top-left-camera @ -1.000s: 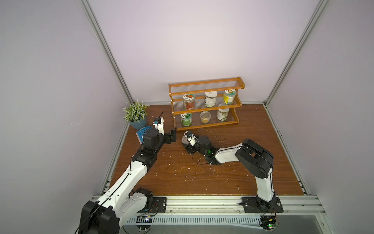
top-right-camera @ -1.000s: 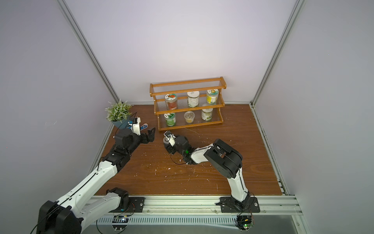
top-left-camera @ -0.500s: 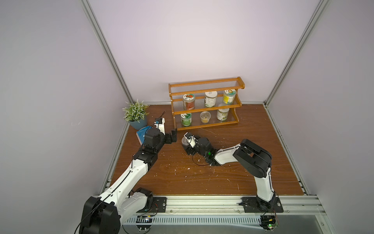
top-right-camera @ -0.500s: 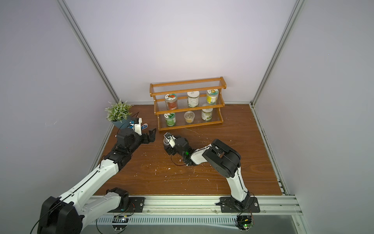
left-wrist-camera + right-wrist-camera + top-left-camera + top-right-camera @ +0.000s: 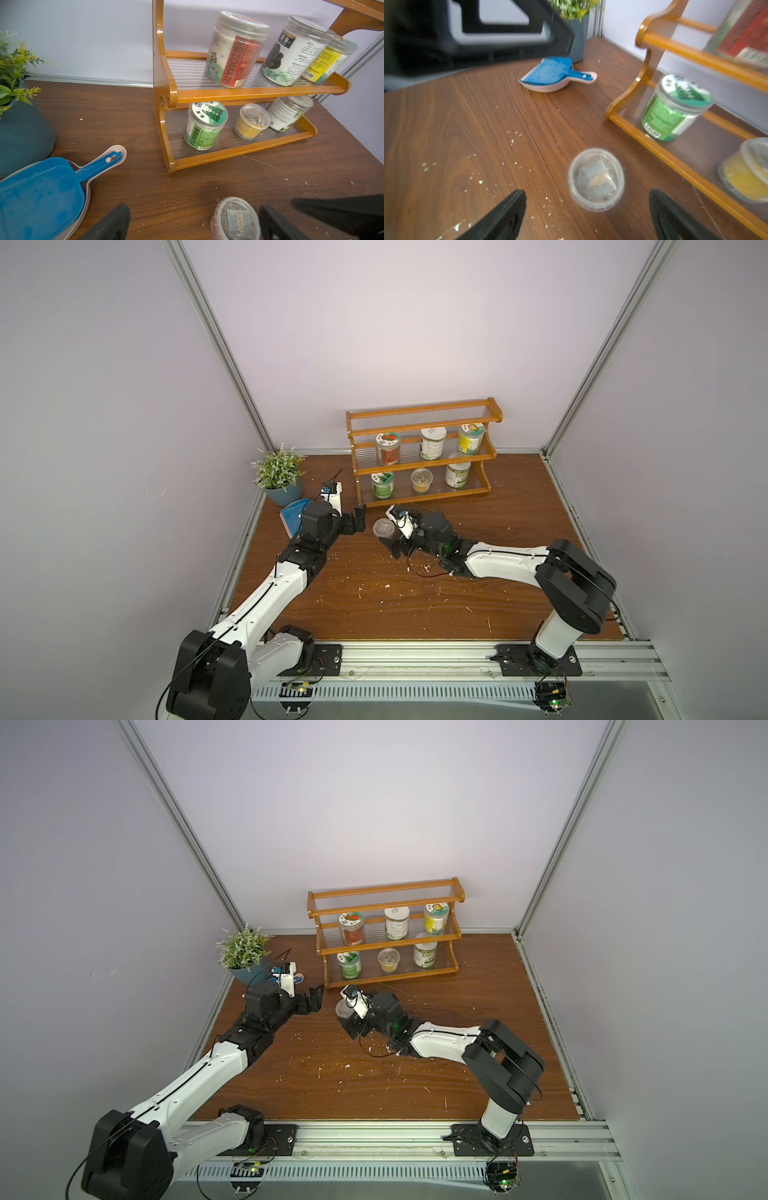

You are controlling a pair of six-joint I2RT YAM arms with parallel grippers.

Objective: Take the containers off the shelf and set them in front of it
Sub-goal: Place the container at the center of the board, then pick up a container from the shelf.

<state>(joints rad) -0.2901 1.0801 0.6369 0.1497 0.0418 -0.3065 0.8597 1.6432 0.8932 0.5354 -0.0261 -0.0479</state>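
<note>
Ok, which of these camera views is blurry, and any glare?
Right wrist view: blurred, worst on the green-labelled clear plastic jar and the orange-brown wooden shelf. Left wrist view: sharp, small glare spots on the shelf's glossy side. Both top views: evenly lit, in focus.

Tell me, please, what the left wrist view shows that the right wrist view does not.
Only the left wrist view: the white-label jar and yellow-label jar on the middle tier of the shelf, and the pale jar at the lower tier's far end. Only the right wrist view: the left arm, black, seen from outside. Both: the shelf, green jar, yellow cup, grey cup on the table, blue scoop and plant pot; the tomato jar shows only as a blurred edge in the right wrist view.
</note>
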